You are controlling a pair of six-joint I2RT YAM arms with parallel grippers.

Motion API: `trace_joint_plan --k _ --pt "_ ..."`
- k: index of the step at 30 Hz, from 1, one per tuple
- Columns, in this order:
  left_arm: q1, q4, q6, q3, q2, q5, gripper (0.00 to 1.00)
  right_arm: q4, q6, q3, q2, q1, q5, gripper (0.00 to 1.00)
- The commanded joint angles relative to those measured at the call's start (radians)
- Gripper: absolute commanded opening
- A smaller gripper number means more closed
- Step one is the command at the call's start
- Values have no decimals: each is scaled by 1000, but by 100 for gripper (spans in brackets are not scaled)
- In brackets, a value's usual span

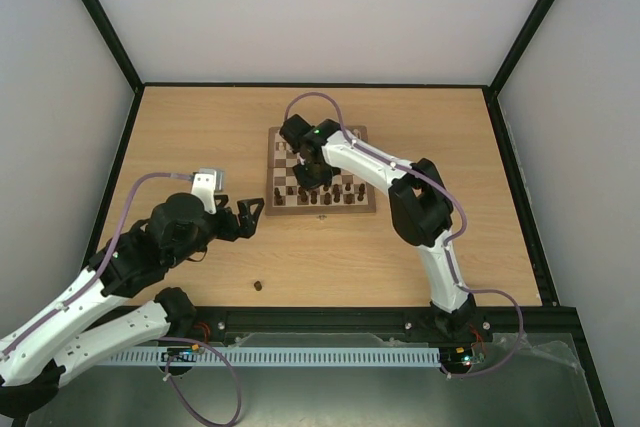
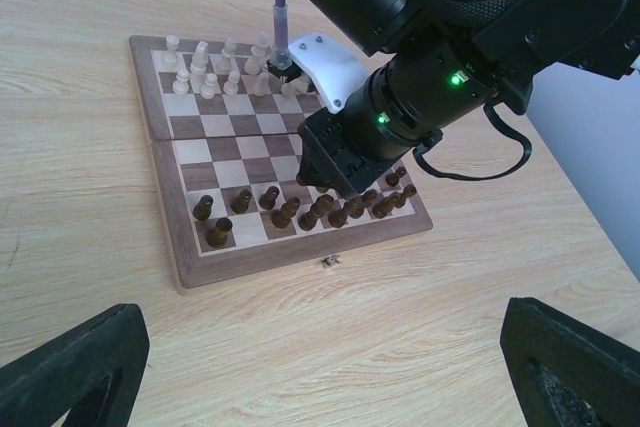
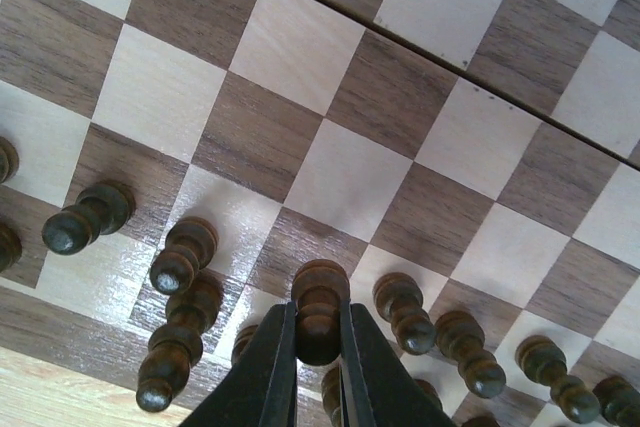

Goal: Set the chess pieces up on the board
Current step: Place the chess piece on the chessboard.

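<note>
The board (image 1: pixel 368 209) lies at the table's middle and also shows in the left wrist view (image 2: pixel 250 152) and the right wrist view (image 3: pixel 350 177). Several dark brown chess pieces (image 2: pixel 300 207) stand in its two near rows (image 1: pixel 345 190). My right gripper (image 3: pixel 318 332) is over those rows (image 1: pixel 318 175), shut on a dark pawn (image 3: pixel 320 292) and holding it upright at a square. One dark piece (image 1: pixel 258 286) lies on the table, off the board. My left gripper (image 1: pixel 250 215) is open and empty, left of the board; its fingers (image 2: pixel 75 367) frame bare table.
Cream-white pieces (image 2: pixel 225 67) stand in the board's far rows. A small clasp (image 2: pixel 328 262) sits at the board's front edge. Neighbouring dark pieces (image 3: pixel 180 262) stand close on both sides of the held pawn. The right arm (image 2: pixel 430 97) hangs over the board.
</note>
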Motion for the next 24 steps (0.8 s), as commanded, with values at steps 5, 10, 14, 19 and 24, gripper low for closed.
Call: trace_joint_plan --k 5,10,14,19,24 --pt "0 26 5 -16 7 5 100 -4 -23 -4 41 -1 -28 7" --pt "1 28 3 -16 7 5 99 -5 -23 -7 45 -1 -28 8" --pt "1 30 4 -16 11 7 99 -7 -25 -6 49 -2 -26 10" --pt "1 24 0 -11 19 6 100 -7 -28 -3 49 -1 -23 13" --pt "1 -7 -13 8 32 -4 99 -10 -28 -4 49 -2 -24 17"
